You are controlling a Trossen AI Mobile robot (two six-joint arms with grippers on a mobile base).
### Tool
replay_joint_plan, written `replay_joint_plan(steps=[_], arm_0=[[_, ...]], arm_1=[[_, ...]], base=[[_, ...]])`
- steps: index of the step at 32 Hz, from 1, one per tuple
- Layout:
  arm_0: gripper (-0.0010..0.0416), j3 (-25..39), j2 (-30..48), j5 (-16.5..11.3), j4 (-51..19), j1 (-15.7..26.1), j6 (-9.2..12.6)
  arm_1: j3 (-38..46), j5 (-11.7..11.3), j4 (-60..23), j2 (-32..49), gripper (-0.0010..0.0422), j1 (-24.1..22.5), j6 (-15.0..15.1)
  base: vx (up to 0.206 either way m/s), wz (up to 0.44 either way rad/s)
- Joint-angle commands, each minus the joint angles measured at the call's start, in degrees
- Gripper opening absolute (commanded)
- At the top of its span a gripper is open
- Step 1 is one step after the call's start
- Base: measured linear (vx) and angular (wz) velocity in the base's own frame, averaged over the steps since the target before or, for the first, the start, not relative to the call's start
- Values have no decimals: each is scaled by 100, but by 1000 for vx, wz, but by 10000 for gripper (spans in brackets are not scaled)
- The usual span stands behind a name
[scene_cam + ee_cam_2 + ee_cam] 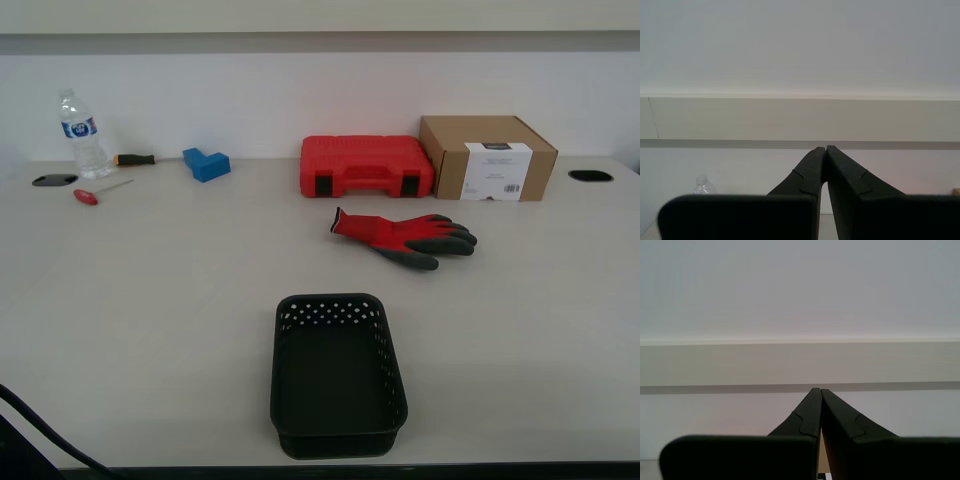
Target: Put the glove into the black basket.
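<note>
The glove point(403, 236) lies mid-table, the basket point(337, 372) empty at the near edge. My first gripper point(816, 390) and second gripper point(825, 147) are pinched together on nothing.

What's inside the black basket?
Nothing that I can see. The black basket looks empty, only its dark floor showing. Its near wall hides a small strip of the floor. The glove lies outside on the table.

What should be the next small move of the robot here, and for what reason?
Probably open one gripper and bring it down toward the glove. The glove lies flat on the table, behind the empty black basket, untouched. My first gripper and my second gripper are shut and face the wall.
</note>
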Motion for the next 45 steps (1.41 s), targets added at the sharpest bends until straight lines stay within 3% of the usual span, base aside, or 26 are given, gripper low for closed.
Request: replay_joint_plan(steps=[1,45], arm_0=[[1,4,0,0,17,-2,0],[1,4,0,24,15,-7,2]], arm_1=[[2,-4,17,0,0,-4,2],[2,-4,17,0,0,-2,2]], base=[[0,0],[0,0]])
